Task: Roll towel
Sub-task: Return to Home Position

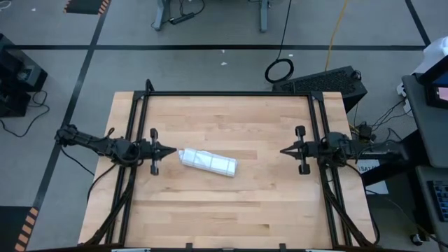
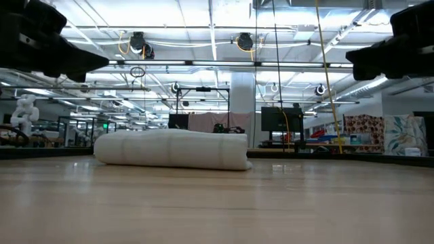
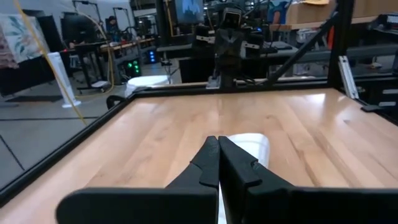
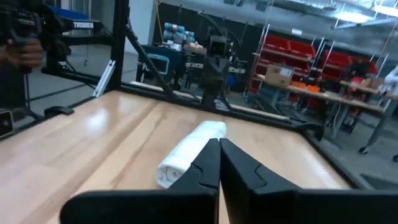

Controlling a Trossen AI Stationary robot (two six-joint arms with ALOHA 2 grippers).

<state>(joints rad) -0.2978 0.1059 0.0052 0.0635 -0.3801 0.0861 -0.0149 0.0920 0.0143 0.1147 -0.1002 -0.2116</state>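
The towel [image 1: 208, 162] lies rolled into a white cylinder on the wooden table [image 1: 231, 210], left of centre, its length slanting from the left toward the near right. In the low view the towel [image 2: 171, 150] rests on its side. My left gripper [image 1: 173, 150] is shut, level above the table by the roll's left end, touching nothing. My right gripper [image 1: 283, 150] is shut at the right, well away from the roll. Both wrist views show shut fingers, the left gripper [image 3: 217, 143] and the right gripper [image 4: 218, 144], with the towel [image 4: 186, 153] beyond.
A black metal frame [image 1: 231, 94] borders the table on the far, left and right sides. Bare wood spreads around the roll. Beyond the table are cables, a black case [image 1: 323, 81] on the floor, and workshop benches.
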